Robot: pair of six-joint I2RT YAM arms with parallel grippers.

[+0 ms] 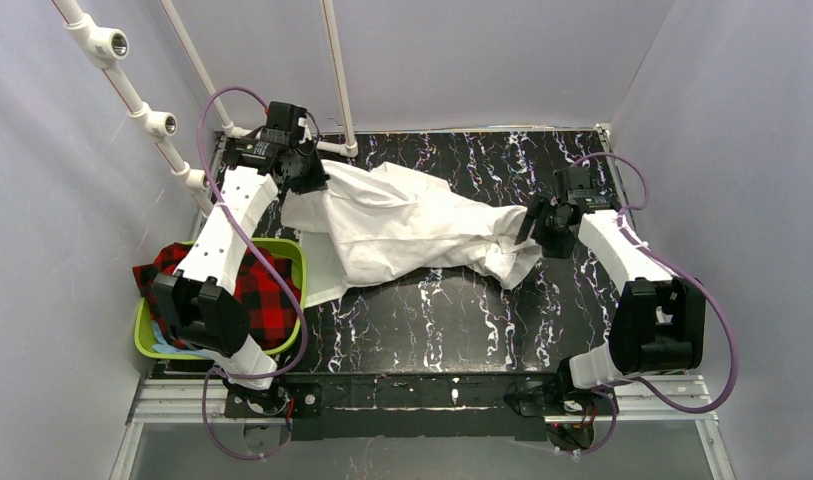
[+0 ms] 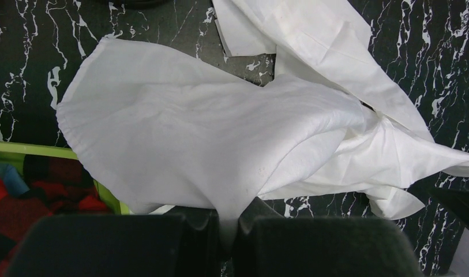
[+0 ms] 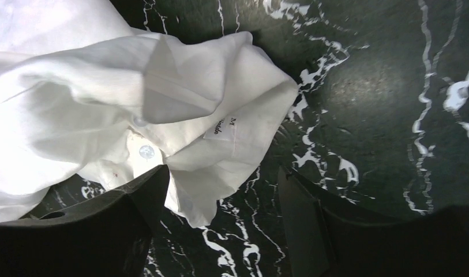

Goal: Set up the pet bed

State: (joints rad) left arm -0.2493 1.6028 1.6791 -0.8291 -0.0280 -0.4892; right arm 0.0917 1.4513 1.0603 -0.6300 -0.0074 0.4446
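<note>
One cloth (image 1: 412, 225) corner is pinched in left hand (image 2: 229, 231).

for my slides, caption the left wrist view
Left claw shut on a white cloth over the black marbled table, green basket at left.

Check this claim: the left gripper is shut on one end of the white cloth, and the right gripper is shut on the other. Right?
No. The right gripper is open, jaws apart beside the white cloth, as the right wrist view shows. The left gripper is shut on one end.
</note>
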